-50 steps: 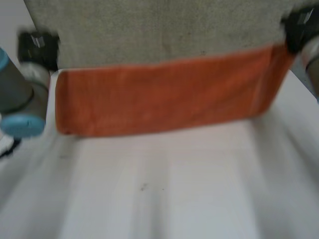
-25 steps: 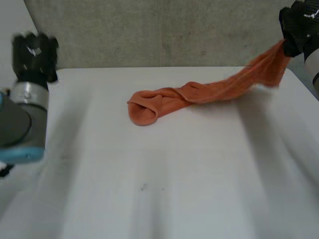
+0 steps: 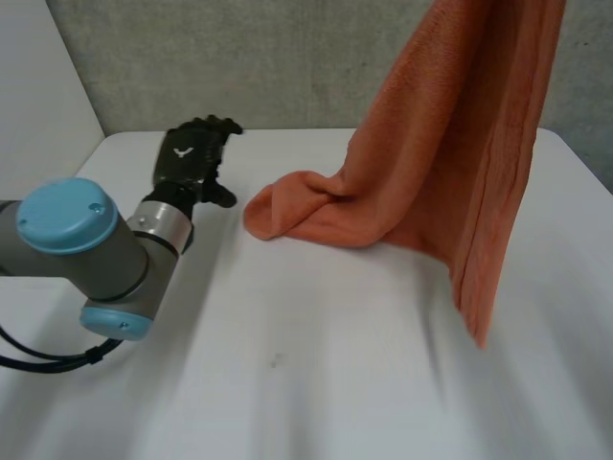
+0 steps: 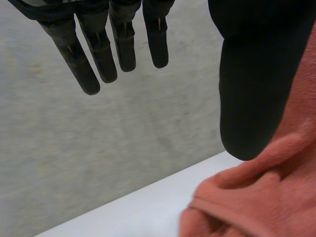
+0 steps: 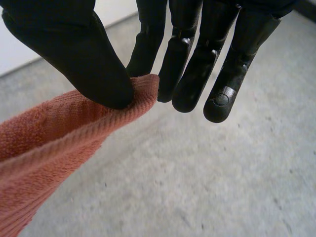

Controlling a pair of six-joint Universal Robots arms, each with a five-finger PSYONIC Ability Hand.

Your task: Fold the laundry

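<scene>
My right hand (image 5: 74,54) is clamped on the orange towel (image 5: 54,143). My thumb presses the ribbed hem at one end of it against my nearly straight fingers (image 5: 187,64), and the cloth runs away from the pinch in a thick fold under my thumb.

In the head view the towel (image 3: 450,163) hangs down in a long drape from up where that hand holds it. Its lower end lies bunched in soft folds on the white bench (image 3: 316,374). One free corner dangles low over the bench, and I cannot tell whether it touches.

My left hand (image 3: 196,158) is spread and holds nothing, with the fingers (image 4: 98,54) straight and well apart from the thumb (image 4: 252,89). It sits near the bench's far edge, beside the bunched end of the towel and apart from it. From my left wrist, those rumpled folds (image 4: 256,202) lie just past my thumb tip, with the grey wall (image 4: 74,148) beyond my fingertips. My left arm (image 3: 86,249) reaches in low over the bench behind the hand.
</scene>
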